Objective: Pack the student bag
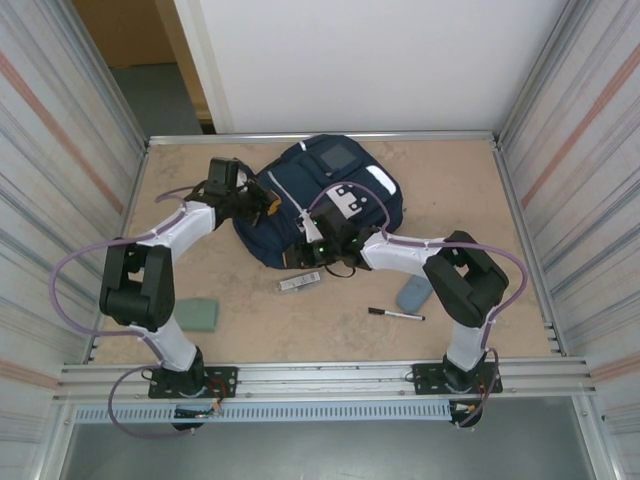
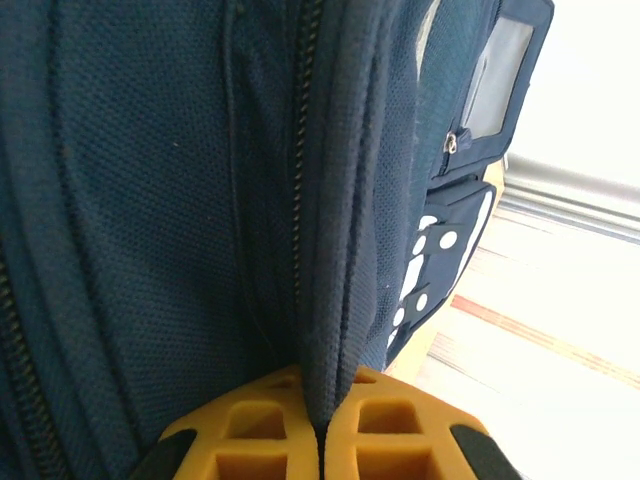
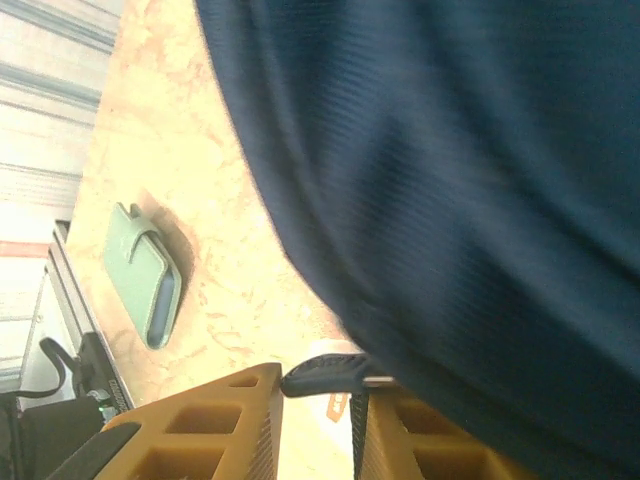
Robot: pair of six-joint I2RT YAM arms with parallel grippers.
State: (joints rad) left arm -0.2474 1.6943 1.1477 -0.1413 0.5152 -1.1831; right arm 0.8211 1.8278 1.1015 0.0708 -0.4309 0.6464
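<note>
While the left gripper is clamped on a fold of the bag, upper centre in the top view, the right gripper stands parted around a dark tab. Likely risk: the loose jaws drop the tab.

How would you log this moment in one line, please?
left gripper: shut on student bag fold | right gripper: open, at bag edge | pen, green case: on table

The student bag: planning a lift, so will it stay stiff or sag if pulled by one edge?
Probably floppy: fabric of the student bag pinches into a fold in the left gripper. Likely to sag and drag: it lies slumped on the table.
</note>
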